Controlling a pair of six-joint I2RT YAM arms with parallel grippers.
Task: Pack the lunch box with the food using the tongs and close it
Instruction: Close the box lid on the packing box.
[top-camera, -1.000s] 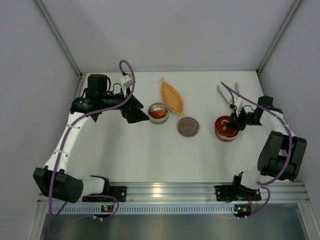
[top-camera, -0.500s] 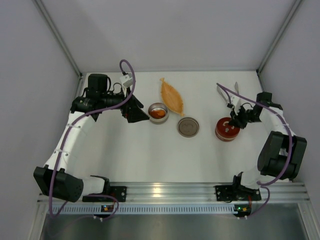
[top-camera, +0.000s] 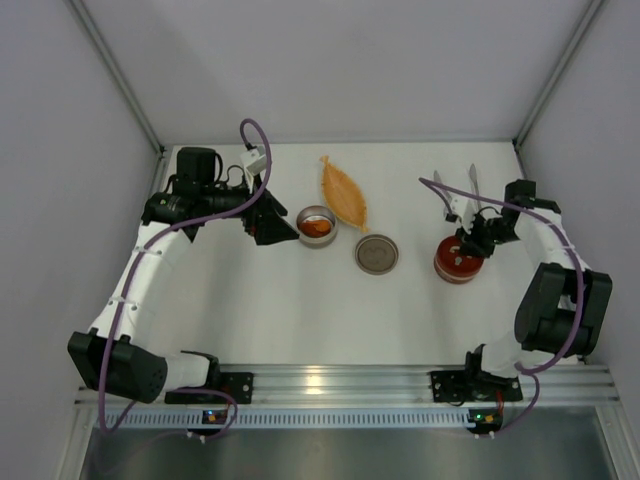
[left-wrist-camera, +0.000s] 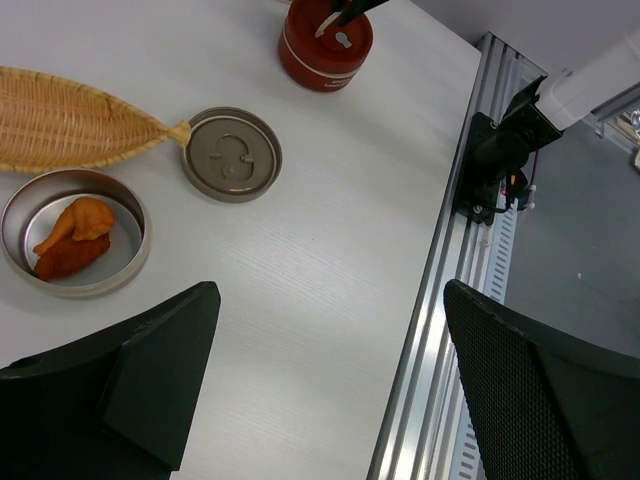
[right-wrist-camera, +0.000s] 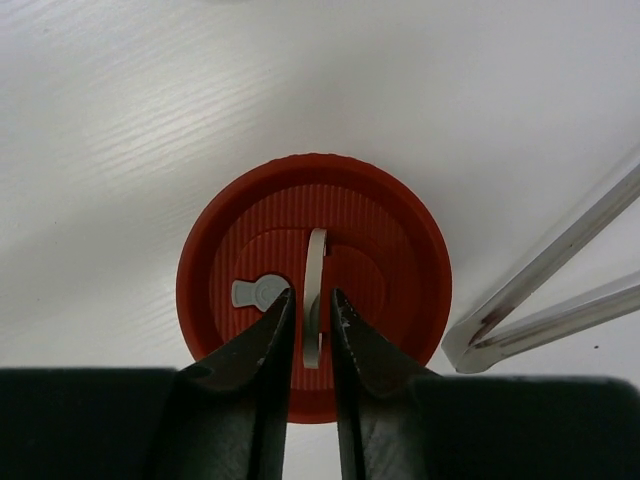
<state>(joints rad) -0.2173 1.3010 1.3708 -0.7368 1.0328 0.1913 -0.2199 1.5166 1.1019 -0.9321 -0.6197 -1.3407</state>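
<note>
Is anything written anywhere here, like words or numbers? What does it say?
No words or numbers can be read in any view.
Red lid: only a grey keyhole-shaped mark, no letters.
Round metal lid: a raised shape, not letters.
Small box under the left arm's base: too small to read anything.
</note>
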